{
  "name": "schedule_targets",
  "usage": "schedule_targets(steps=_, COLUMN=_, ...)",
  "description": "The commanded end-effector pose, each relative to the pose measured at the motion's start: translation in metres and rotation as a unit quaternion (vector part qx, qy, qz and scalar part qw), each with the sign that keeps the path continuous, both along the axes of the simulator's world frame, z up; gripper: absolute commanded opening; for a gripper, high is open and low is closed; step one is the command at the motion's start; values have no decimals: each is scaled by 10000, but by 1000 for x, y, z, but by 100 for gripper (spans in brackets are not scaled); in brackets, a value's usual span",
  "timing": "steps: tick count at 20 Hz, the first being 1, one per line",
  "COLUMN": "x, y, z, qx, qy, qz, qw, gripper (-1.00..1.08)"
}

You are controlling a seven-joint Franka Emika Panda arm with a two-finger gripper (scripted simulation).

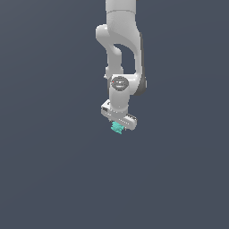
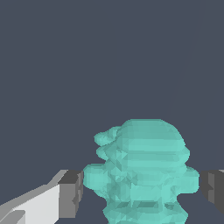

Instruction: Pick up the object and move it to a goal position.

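Note:
The object (image 1: 116, 129) is a tiny teal lumpy item just under the white hand of the arm, near the middle of the exterior view. In the wrist view the object (image 2: 140, 175) fills the space between the two grey pads, and one pad (image 2: 72, 192) is at its side while the other is at the opposite side. My gripper (image 1: 119, 125) points downward and is open around the object; it also shows in the wrist view (image 2: 141, 194). The fingertips are hidden behind the hand in the exterior view.
A plain dark grey-blue surface (image 1: 53, 179) fills the background in both views. The white arm (image 1: 120, 44) comes down from the upper edge of the exterior view. No other things show.

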State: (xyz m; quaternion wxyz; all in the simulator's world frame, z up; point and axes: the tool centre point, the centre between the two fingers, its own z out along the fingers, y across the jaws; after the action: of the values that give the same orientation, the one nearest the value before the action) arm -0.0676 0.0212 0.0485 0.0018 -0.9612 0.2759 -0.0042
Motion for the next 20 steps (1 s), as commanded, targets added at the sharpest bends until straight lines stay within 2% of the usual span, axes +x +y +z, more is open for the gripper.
schedule_targets(steps=1, x=-2, y=0, z=-8, qx=-6, qy=45, qz=9, qw=10000, gripper=-100)
schedule_targets(steps=7, x=-2, y=0, z=-8, qx=-6, qy=45, qz=9, qw=10000, gripper=-100)
schedule_targets(steps=8, x=4, y=-3, z=2, qx=-6, qy=-46, qz=-23, qw=10000, gripper=-100)
schedule_targets(steps=14, x=9, y=-3, z=9, qx=-6, qy=-43, qz=-22, qw=10000, gripper=-100)
schedule_targets(steps=20, x=26, y=-4, z=30, qx=-9, qy=-33, qz=-19, qw=10000, gripper=-100)
